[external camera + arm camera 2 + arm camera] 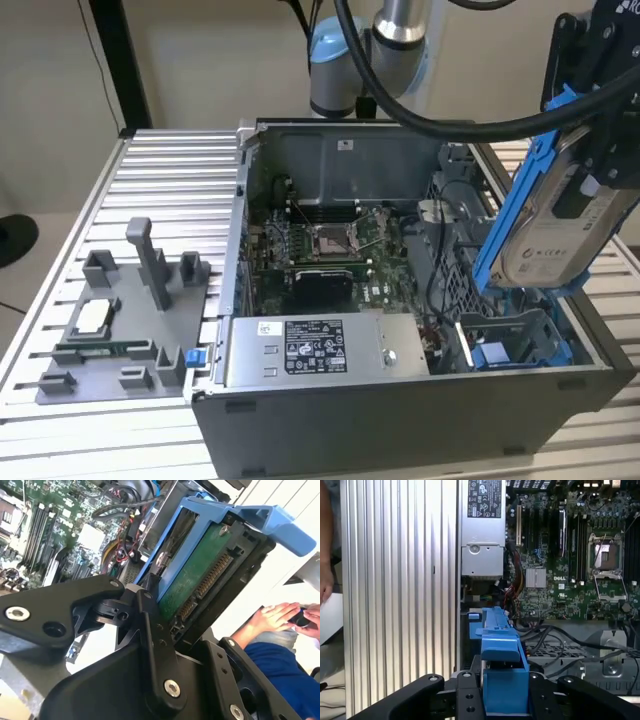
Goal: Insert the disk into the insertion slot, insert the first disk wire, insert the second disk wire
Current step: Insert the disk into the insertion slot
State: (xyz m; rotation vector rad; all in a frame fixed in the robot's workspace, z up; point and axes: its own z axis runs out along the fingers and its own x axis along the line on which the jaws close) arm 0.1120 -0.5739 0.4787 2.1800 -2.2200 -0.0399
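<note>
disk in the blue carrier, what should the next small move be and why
Probably ease it straight down while levelling it. The silver-grey hard drive in its blue plastic carrier hangs tilted in the shut jaws, above the dark grey drive bay with blue rails, not yet in it.

white label on disk, white sticker on power-supply box, small print illegible

Black hand, silver screws, blue-capped arm
</note>
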